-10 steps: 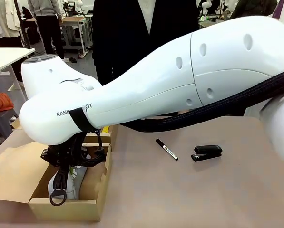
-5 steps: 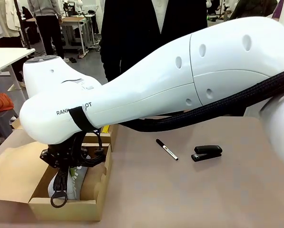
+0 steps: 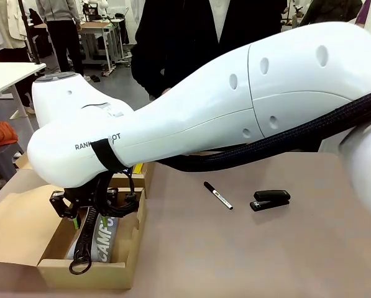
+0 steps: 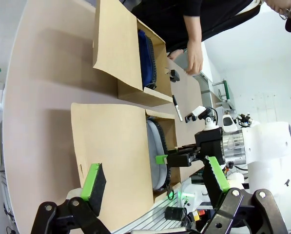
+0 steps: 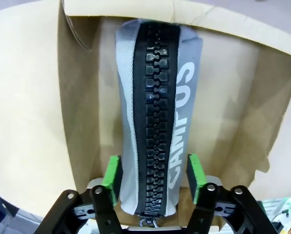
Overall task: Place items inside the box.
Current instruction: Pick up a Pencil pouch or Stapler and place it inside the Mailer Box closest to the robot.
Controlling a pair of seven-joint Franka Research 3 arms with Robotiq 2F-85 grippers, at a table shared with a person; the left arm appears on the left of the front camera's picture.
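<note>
A grey "CAMPUS" pouch (image 5: 155,112) lies slanted in the near cardboard box (image 3: 128,251), zip up. My right gripper (image 5: 153,174) reaches down into the box and is part open around the pouch, its green pads (image 5: 113,176) on both sides. The front view shows the same pouch (image 3: 103,239) under that gripper (image 3: 86,214). A black marker (image 3: 217,195) and a black stapler (image 3: 271,200) lie on the table to the right. The navy pouch (image 4: 146,58) sits in a second box. My left gripper (image 4: 155,183) hangs open, holding nothing, high above the table's left end.
The right arm's white body (image 3: 235,105) crosses most of the front view. The box's open flap (image 3: 17,226) lies flat to its left. A person in dark clothes stands at the far side, one hand (image 4: 194,56) over the table near a small black object (image 4: 173,75).
The grey pouch has tipped from hanging steeply with its pale side showing to lying slanted with "CAMPUS" showing. The right gripper opened. The person leaned in.
</note>
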